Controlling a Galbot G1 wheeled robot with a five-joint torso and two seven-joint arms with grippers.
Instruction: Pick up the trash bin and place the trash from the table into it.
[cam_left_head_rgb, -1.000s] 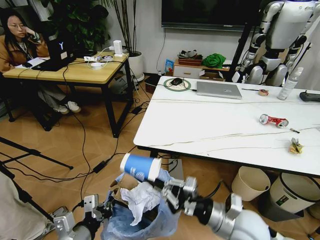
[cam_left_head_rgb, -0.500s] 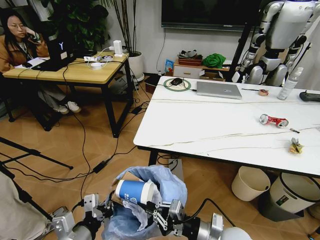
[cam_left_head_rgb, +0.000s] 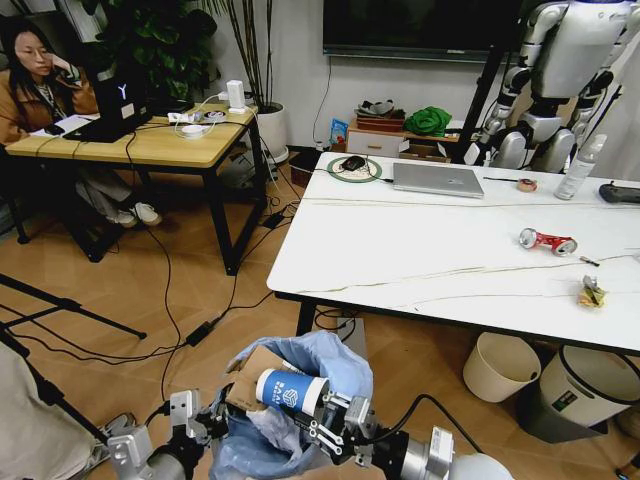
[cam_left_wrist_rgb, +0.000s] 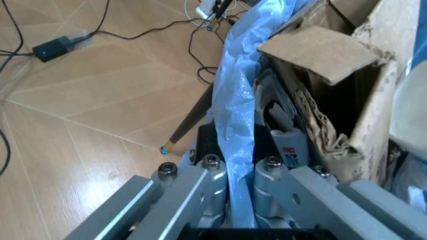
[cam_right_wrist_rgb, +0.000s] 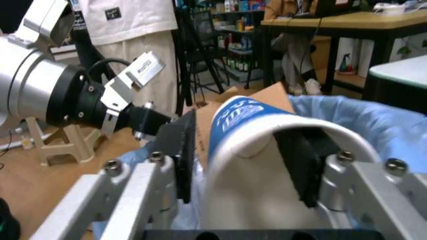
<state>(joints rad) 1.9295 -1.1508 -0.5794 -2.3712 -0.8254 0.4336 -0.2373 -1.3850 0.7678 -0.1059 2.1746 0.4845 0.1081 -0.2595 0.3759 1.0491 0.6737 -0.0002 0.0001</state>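
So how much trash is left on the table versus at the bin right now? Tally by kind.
Crushed red can on the table: 1
Yellowish crumpled wrapper on the table: 1
Blue-white paper cup, held over the trash bin by the right gripper: 1
Brown cardboard in the bin, which the left gripper holds by its bag: 1
Total: 4

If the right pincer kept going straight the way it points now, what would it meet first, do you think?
Probably the brown cardboard standing in the trash bin. The right pincer holds the paper cup aimed that way; depth is uncertain.
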